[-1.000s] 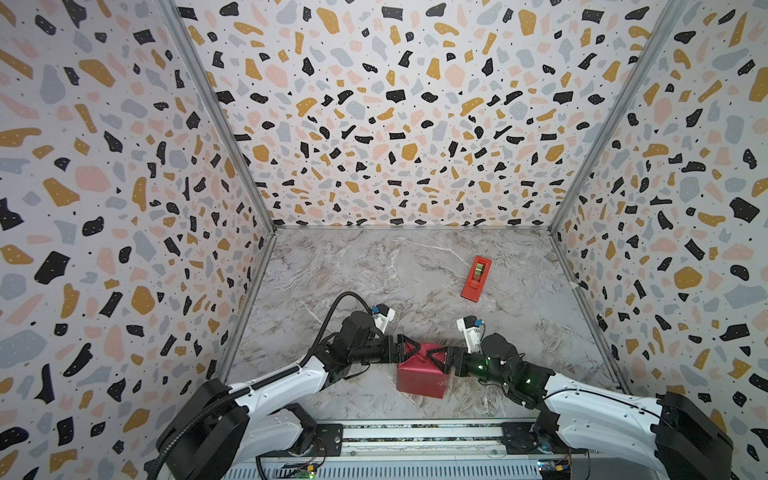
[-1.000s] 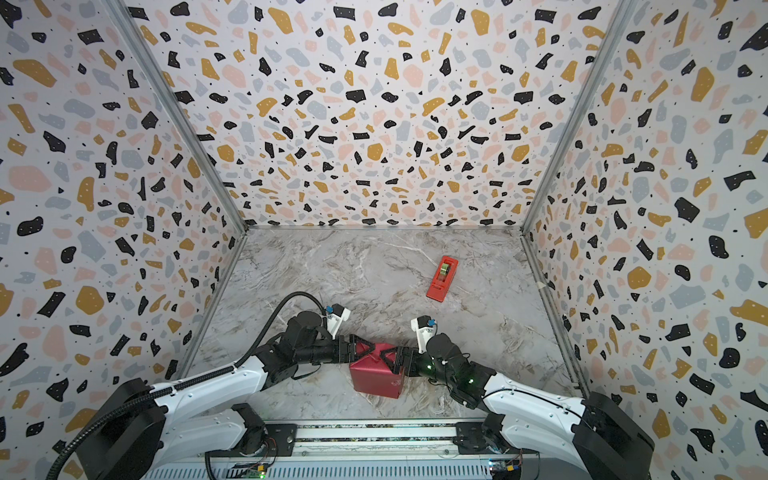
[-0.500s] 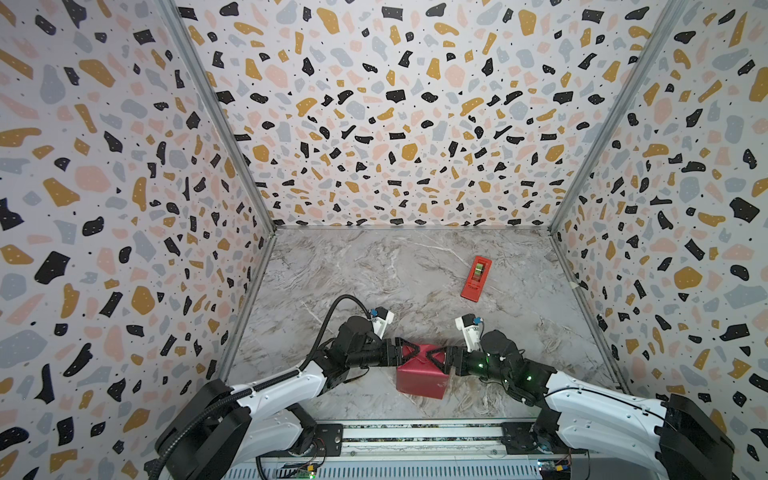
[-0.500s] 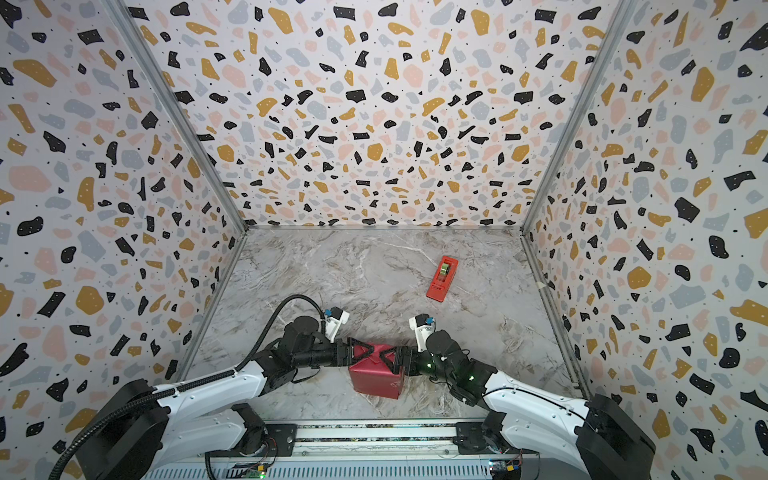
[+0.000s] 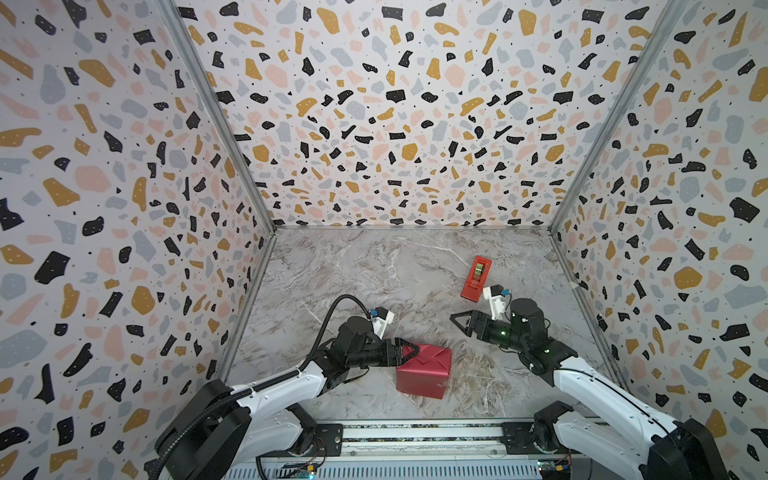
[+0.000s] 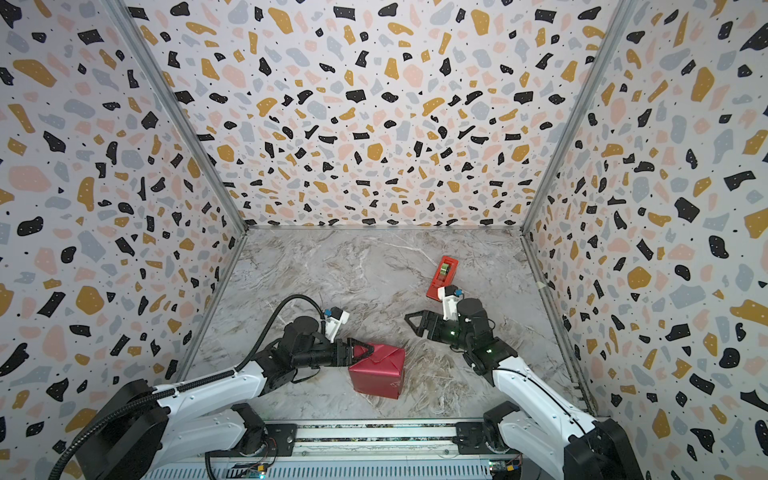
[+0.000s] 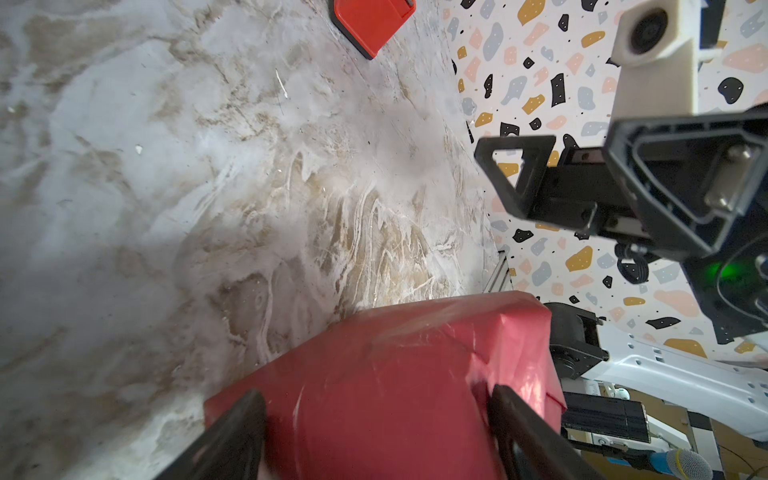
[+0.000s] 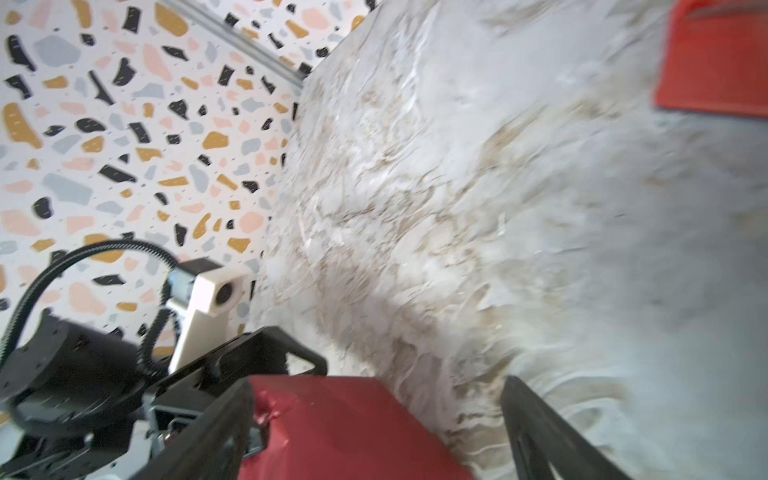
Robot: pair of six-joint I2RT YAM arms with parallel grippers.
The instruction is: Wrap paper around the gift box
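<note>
Left gripper [image 5: 411, 351] low, jaws spread over left edge of gift box [image 5: 428, 374]. Right gripper [image 5: 461, 322] raised right of box, spread, empty. Paper [image 6: 376, 374] hides the cardboard.

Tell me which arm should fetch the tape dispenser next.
Right. The right end effector hangs open and free near the tape dispenser; the left end effector is at the wrapped gift box, farther away.

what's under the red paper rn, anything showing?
Only the paper shows, folded into a closed box-shaped parcel on the table. No gift box face is visible in any view; whatever the wrap covers is hidden.
</note>
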